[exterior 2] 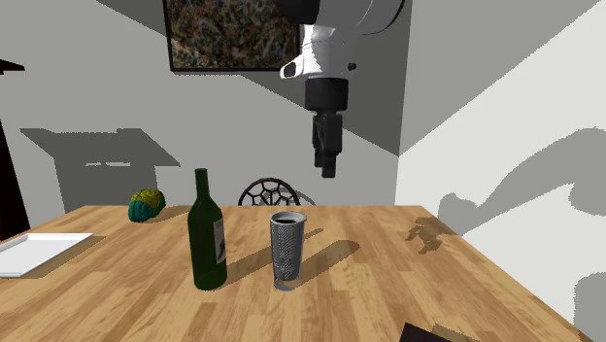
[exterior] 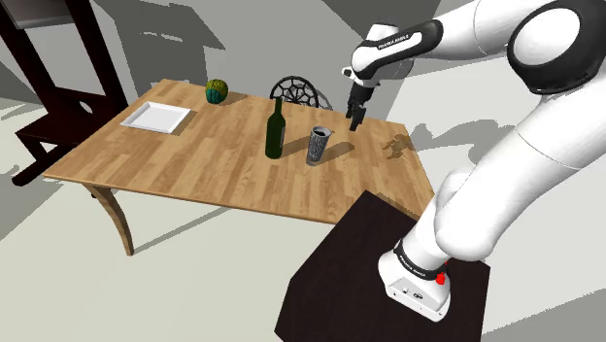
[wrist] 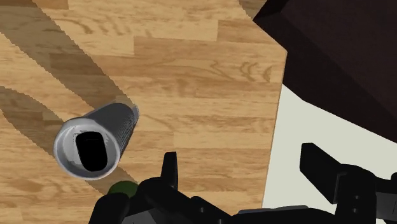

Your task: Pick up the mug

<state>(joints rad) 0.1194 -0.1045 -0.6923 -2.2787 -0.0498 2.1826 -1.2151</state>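
Gripper (exterior: 355, 121): hangs above the wooden table (exterior: 194, 167), fingers spread wide, clasps nothing. Grey mug (exterior: 319, 146): stands upright on the table, lower than the gripper and toward the shoulder view's left of it, apart from both fingers. Dark green bottle (exterior: 276, 129): stands upright just beside the mug, on the shoulder view's left. White tray (exterior: 155, 118): lies well apart, further left.

Fig. – what you can count: 1 wooden desk (exterior: 194, 165) | 1 grey mug (exterior: 318, 146) | 1 dark green bottle (exterior: 276, 131) | 1 white tray (exterior: 155, 118) | 1 green patterned ball (exterior: 217, 91) | 1 black wire-backed chair (exterior: 294, 92) | 1 framed picture (exterior 2: 233, 34) | 1 white arm (exterior: 486, 39) | 1 black hand (exterior: 355, 119), 2 fingers (wrist: 168, 168)
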